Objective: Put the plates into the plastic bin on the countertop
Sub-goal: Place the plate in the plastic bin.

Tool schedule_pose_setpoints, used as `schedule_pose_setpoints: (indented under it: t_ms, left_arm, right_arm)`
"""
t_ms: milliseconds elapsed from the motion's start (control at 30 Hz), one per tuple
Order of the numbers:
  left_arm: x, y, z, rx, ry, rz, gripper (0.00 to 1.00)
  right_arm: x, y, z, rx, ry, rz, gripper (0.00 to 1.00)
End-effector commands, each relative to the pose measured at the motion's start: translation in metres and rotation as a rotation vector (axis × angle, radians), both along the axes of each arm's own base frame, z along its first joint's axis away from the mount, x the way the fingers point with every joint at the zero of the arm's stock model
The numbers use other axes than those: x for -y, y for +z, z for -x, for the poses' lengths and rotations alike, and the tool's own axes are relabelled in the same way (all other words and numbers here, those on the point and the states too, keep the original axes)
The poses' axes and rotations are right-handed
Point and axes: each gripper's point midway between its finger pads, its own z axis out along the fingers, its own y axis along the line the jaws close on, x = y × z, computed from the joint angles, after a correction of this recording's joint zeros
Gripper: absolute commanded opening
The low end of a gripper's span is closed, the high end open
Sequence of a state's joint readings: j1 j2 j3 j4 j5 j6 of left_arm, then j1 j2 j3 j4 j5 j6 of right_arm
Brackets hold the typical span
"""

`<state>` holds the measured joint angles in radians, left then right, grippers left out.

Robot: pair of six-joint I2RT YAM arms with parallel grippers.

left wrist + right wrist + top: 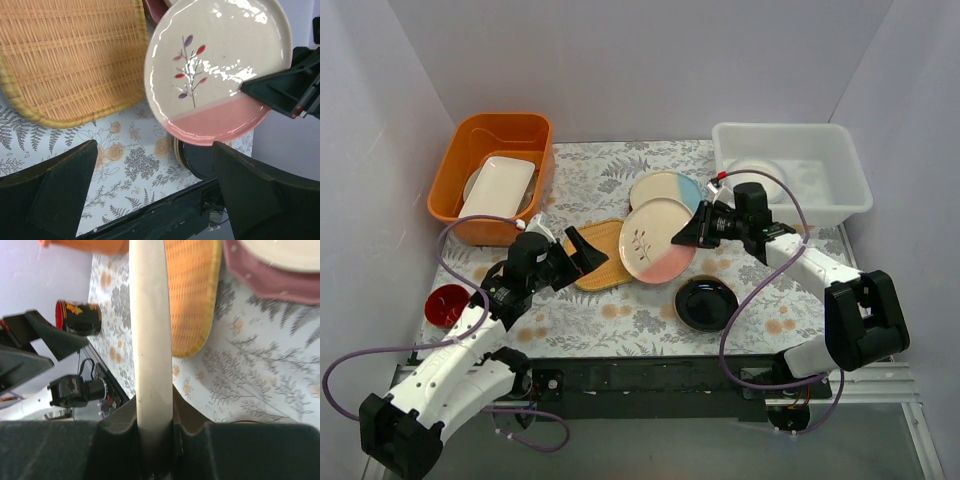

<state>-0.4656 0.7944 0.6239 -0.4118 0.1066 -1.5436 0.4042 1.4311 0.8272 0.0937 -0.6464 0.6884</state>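
Observation:
My right gripper (700,228) is shut on the right rim of the cream-and-pink plate (656,240) with a sprig and holds it tilted above the countertop (620,315). The right wrist view shows this plate edge-on (150,330) between the shut jaws. The left wrist view shows it (215,65) above the glossy black plate (200,160). The cream-and-blue plate (667,187) lies behind it, and the black plate (706,303) in front. The plastic bin (850,190) at the back right holds a white plate (755,176). My left gripper (582,250) is open and empty over a woven yellow plate (603,258).
An orange tub (460,150) at the back left holds a white rectangular dish (498,186). A small cup, red inside (448,303), sits at the left edge. A pink plate (270,277) lies under the cream-and-blue one. The black front rail (650,375) borders the near edge.

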Motion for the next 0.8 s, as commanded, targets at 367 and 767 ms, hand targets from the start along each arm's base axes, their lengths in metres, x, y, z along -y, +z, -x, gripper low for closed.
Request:
schedule_pose_setpoints:
  t_ms: [367,767]
  left_arm:
    - [0.023,-0.005,-0.007,-0.041,-0.003,-0.07,0.98]
    - [0.034,-0.009,-0.014,-0.049,-0.032,-0.08,0.98]
  right_arm:
    - [0.057,0.125,-0.085,0.279,-0.067,-0.103,0.01]
    - [0.145,0.133,-0.137,0.264,-0.285,-0.171,0.01]
